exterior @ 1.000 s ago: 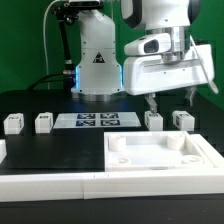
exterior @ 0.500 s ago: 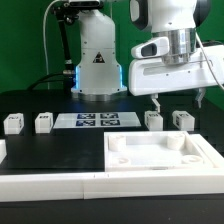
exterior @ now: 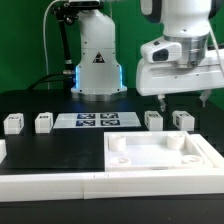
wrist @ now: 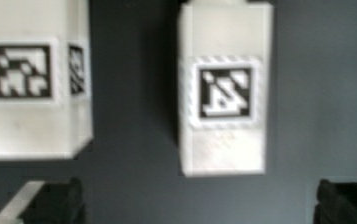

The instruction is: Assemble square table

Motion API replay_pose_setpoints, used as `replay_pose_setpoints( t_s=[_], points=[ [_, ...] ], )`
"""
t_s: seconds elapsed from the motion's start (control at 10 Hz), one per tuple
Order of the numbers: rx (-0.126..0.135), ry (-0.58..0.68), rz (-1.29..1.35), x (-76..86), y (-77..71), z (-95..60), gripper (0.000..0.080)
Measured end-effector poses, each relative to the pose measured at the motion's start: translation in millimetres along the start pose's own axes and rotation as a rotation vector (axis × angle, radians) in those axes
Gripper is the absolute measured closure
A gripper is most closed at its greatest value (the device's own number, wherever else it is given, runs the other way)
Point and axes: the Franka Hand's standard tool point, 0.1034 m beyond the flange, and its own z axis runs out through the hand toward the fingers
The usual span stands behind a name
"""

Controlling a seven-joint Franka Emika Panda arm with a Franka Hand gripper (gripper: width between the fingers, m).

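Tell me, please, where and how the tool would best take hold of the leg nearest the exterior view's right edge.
Probably grip that leg across its two long side faces, about mid-length, coming straight down from above. It is a short block resting apart from the neighbouring leg, so a finger should fit either side, and the open tool hangs roughly over it.

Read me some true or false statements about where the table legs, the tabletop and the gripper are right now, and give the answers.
1. The marker board lies between two pairs of legs. True.
2. The tabletop has no leg attached. True.
3. The gripper is shut on a leg. False: it is open and holds nothing.
4. The gripper hangs over the two legs at the exterior view's left. False: it is over the two at the exterior view's right.
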Motion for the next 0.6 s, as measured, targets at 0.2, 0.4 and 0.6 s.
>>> replay_pose_setpoints(
  t_s=[0.2, 0.4, 0.6],
  points=[
    [-0.013, -0.163, 0.0, -6.4, 1.8, 1.4, 0.0151],
    [-0.017, -0.293, 0.012, -6.7, 2.8, 2.4, 0.0151],
    [-0.023, -0.398, 0.014, -13.0, 1.8, 8.6, 0.0151]
  ],
)
